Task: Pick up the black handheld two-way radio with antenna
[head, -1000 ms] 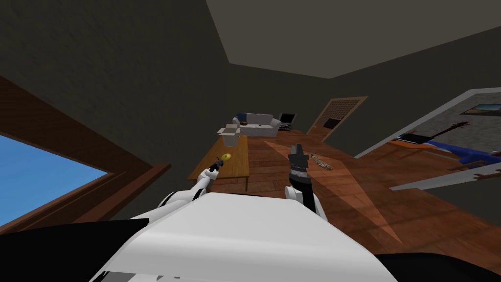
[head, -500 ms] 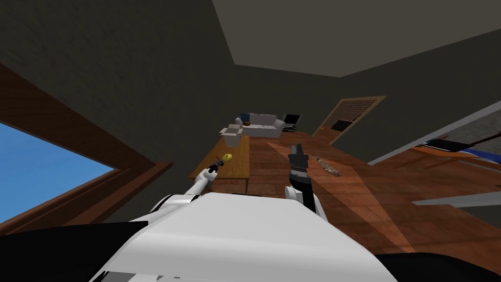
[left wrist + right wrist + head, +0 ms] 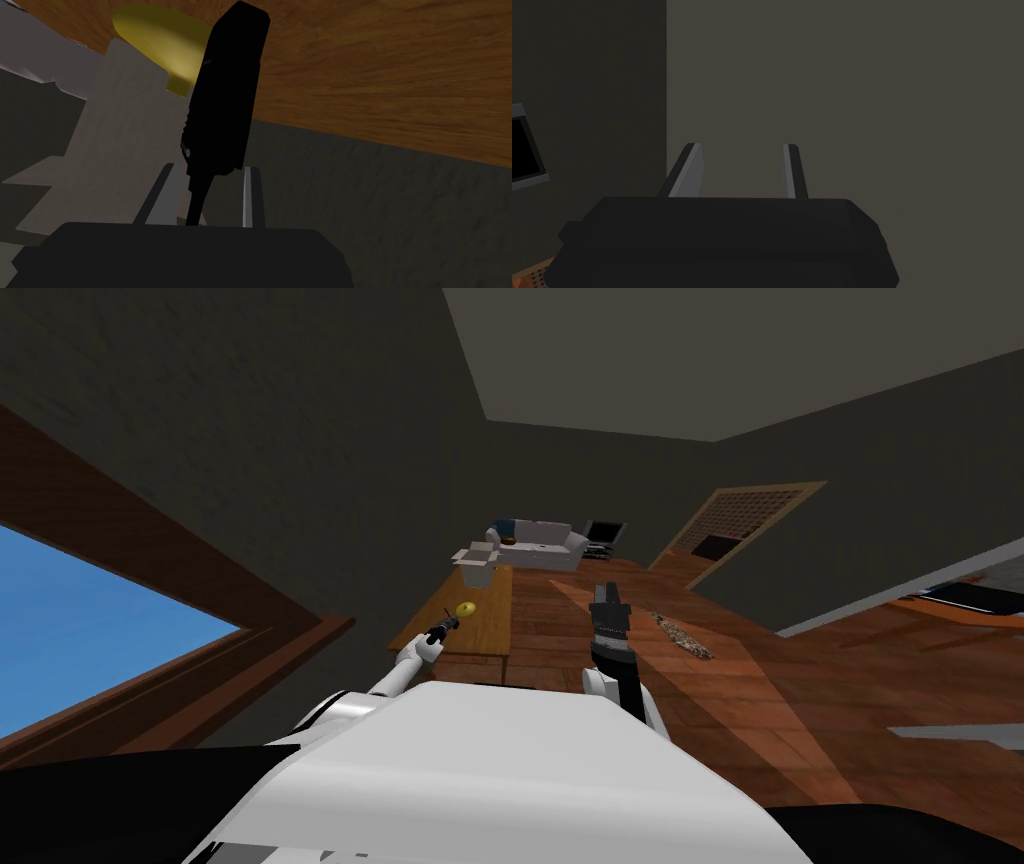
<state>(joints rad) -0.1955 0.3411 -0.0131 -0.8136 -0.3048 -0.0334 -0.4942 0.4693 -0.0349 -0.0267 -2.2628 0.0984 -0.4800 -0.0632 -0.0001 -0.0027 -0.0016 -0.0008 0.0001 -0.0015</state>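
The black radio (image 3: 225, 90) stands just beyond the fingertips of my left gripper (image 3: 210, 170); the thin antenna runs back between the fingers toward the gripper's dark block. In the head view the left gripper (image 3: 437, 631) and the radio (image 3: 441, 621) hover at the near end of the wooden table (image 3: 485, 628), just short of a round yellow object (image 3: 464, 608). That yellow object (image 3: 160, 45) sits right behind the radio on the table top (image 3: 375, 75). My right gripper (image 3: 606, 591) is raised over the floor, open and holding nothing (image 3: 739, 150).
An open pale box (image 3: 476, 563) stands at the table's far end, with a white sofa (image 3: 540, 543) beyond it. A patterned strip (image 3: 685, 636) lies on the wooden floor to the right. A large window (image 3: 80, 638) is close on my left.
The whole head view has swung, so the right-hand doorway slid out of view: my own turn. The left gripper stays at the radio near the yellow object; the right arm holds still.
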